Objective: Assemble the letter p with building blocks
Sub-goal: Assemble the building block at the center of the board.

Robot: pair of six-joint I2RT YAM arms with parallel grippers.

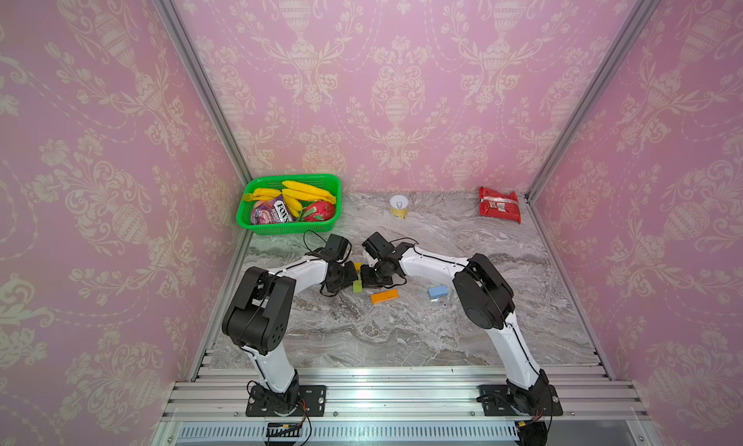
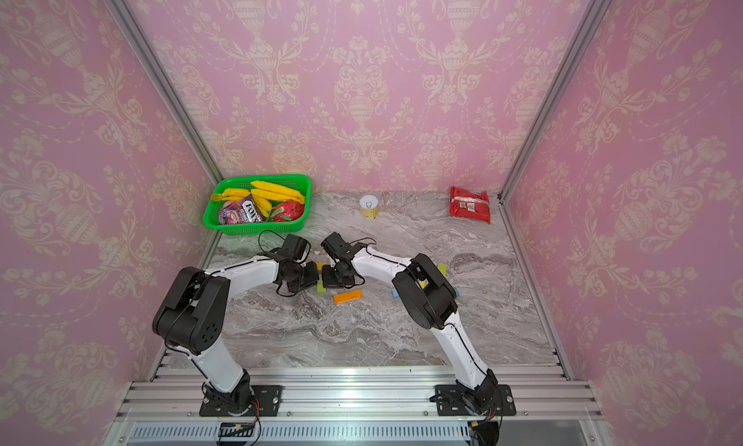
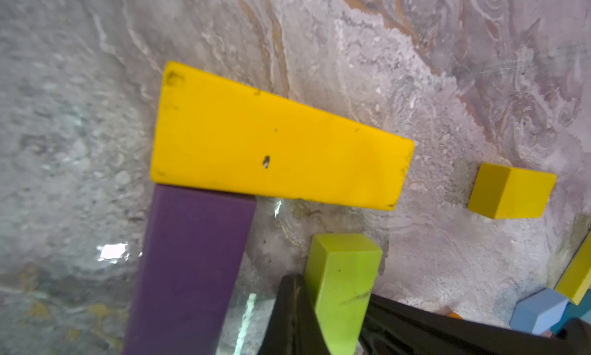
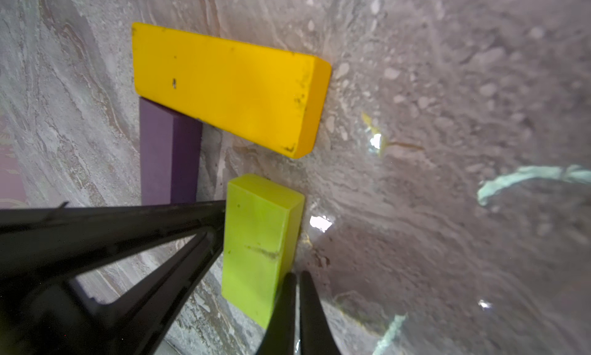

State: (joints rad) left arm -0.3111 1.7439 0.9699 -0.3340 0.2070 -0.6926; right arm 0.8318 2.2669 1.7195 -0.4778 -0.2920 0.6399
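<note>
Near the tabletop [image 1: 402, 335] centre, the yellow block [image 4: 224, 81] touched the end of the purple block [image 4: 166, 152] at a right angle. The left jaws and right jaws were closed and empty, tips touching opposite long sides of the lime block [image 4: 256, 241]. The orange block [image 1: 384, 296] and blue block [image 1: 438, 291] lay nearby, to the right.

yellow block [image 3: 281, 139], purple block [image 3: 188, 267], lime green block [image 3: 342, 283], orange block [image 1: 384, 296] and light blue block [image 1: 438, 291]: plain, single colour each. counter [image 1: 402, 335]: grey marble veining. walls [image 1: 402, 42]: pink, cream floral damask pattern. basket [image 1: 289, 230]: green mesh.
</note>
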